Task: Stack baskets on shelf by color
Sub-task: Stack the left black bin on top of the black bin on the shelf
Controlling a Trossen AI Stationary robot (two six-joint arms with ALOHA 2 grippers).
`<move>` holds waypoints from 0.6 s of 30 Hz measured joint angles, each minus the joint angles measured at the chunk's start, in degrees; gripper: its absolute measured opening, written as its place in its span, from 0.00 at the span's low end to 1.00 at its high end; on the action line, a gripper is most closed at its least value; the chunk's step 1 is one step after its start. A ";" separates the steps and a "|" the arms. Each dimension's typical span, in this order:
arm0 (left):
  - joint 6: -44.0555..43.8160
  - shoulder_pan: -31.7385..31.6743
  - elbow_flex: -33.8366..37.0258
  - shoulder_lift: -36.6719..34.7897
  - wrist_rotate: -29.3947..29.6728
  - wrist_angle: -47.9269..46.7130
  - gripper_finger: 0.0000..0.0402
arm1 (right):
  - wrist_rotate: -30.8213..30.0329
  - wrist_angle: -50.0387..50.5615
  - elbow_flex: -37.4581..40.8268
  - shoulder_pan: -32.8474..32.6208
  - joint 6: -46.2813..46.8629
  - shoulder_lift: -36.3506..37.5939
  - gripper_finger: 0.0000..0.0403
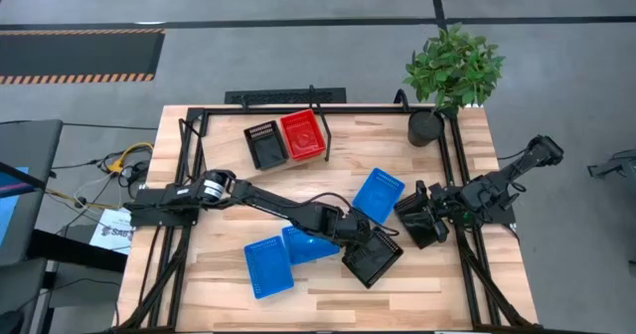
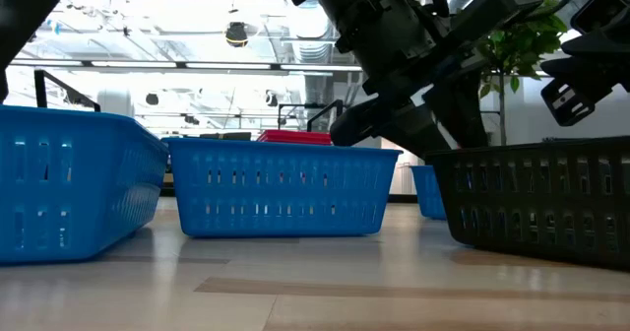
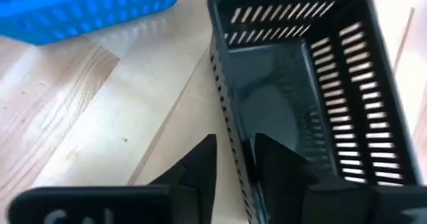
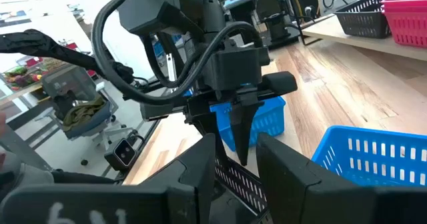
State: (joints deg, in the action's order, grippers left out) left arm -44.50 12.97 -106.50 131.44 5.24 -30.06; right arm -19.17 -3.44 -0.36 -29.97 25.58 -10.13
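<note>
A black mesh basket [image 1: 376, 262] [image 2: 532, 203] stands on the table's near middle. My left gripper [image 1: 366, 240] [image 3: 235, 159] reaches in from the left and is closing on the basket's wall. My right gripper [image 1: 405, 233] [image 4: 237, 159] hovers from the right over another black basket, close to the left one. Three blue baskets [image 1: 268, 266] [image 1: 308, 245] [image 1: 379, 195] rest on the table around it. On the shelf [image 1: 368, 140] at the far side sit another black basket [image 1: 265, 143] and a red one [image 1: 303, 135], side by side. My left gripper is closing on the black basket's long side wall [image 3: 231, 121] at its rim, one finger [image 3: 287, 167] inside the basket and one [image 3: 200, 167] outside. The fingers come from above, slanting from the left. The basket's bottom rests on the table. My right gripper is above a black basket's mesh rim [image 4: 235, 177], coming from the table's right side.
A potted plant [image 1: 452, 71] stands at the far right corner. Black frame bars [image 1: 459, 165] run along the table's left and right sides. Bare wood lies between the blue baskets and the shelf. Beyond the left edge are cables and a chair.
</note>
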 joint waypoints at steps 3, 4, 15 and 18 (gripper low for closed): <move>0.53 0.00 0.00 0.01 -0.01 0.52 0.15 | -0.01 0.00 0.00 -0.01 0.00 0.00 0.33; 0.54 0.02 0.00 0.01 -0.05 0.57 0.14 | 0.01 0.00 0.00 0.01 0.00 0.00 0.33; 0.85 0.02 0.00 0.01 1.20 0.45 0.01 | 0.01 0.00 0.00 0.00 -0.02 0.00 0.33; 1.28 -0.15 -0.63 -0.15 1.16 -1.04 0.00 | 0.01 0.00 0.00 0.01 -0.02 0.00 0.33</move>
State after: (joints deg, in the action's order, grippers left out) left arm -43.22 12.82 -107.13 131.29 6.40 -31.10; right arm -19.16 -3.44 -0.36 -29.95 25.56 -10.13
